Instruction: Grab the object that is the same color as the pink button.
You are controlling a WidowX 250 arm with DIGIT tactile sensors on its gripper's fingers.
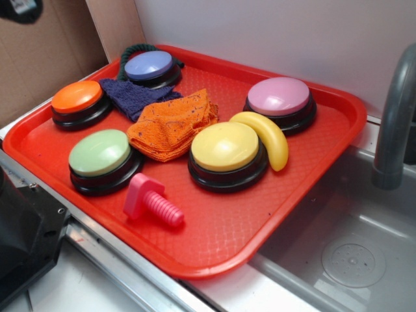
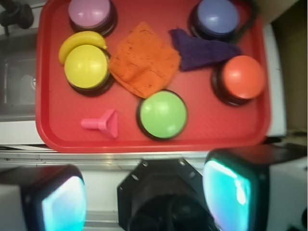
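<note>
Bolt first: the small hot-pink plastic toy bolt [image 1: 152, 202] lies on its side near the front edge of the red plastic tray [image 1: 221, 240], just beside the green dome button [image 1: 103, 159] and touching nothing that I can see. The pale pink dome button with a black base [image 1: 281, 103] sits at the far corner, next to a yellow toy banana [image 1: 266, 138] and the yellow dome button [image 1: 227, 155]. In my wrist view the gripper [image 2: 144, 197] hangs outside the tray's near rim, fingers [image 2: 231, 192] spread wide apart with nothing between them
</note>
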